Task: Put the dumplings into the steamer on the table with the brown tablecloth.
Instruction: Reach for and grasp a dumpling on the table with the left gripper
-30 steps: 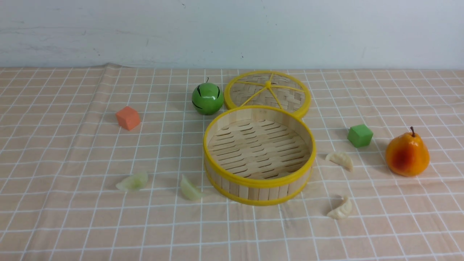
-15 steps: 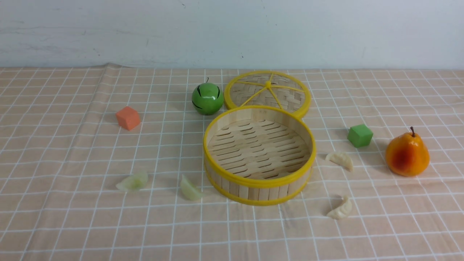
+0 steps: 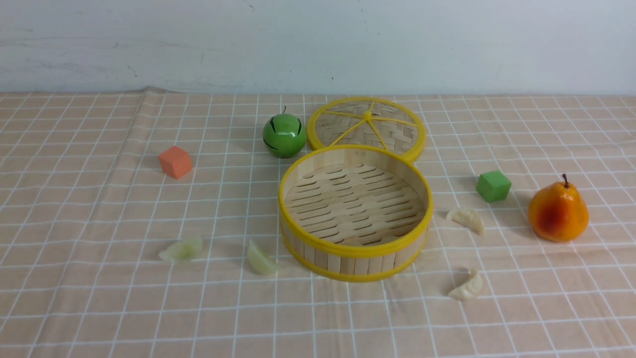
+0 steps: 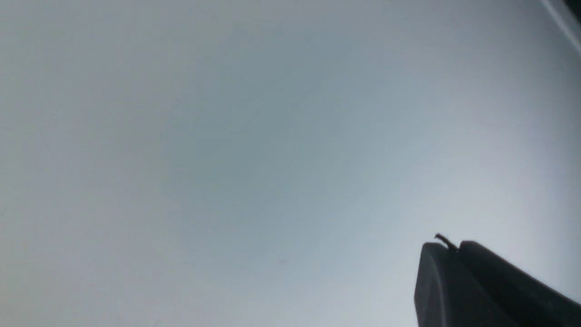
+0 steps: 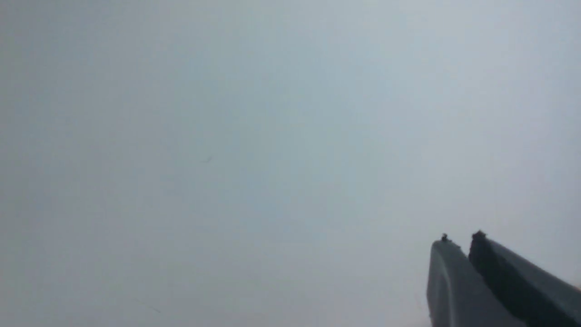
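We see four dumplings outside the round steamer (image 3: 355, 214) on the clothed surface (image 3: 164, 318). At left, one green dumpling (image 3: 183, 250) lies lengthwise mostly left-to-right; the other (image 3: 260, 257) slants from far left to near right. At right, the farther white dumpling (image 3: 466, 220) slants likewise; the nearer (image 3: 467, 285) runs near left to far right. Only our wrist views show the left tool (image 4: 457, 247), fingers together, and right tool (image 5: 462, 240), fingers slightly apart, against a pale, blurred background.

Left claw (image 4: 457, 250) shut, right claw (image 5: 463, 245) slightly open
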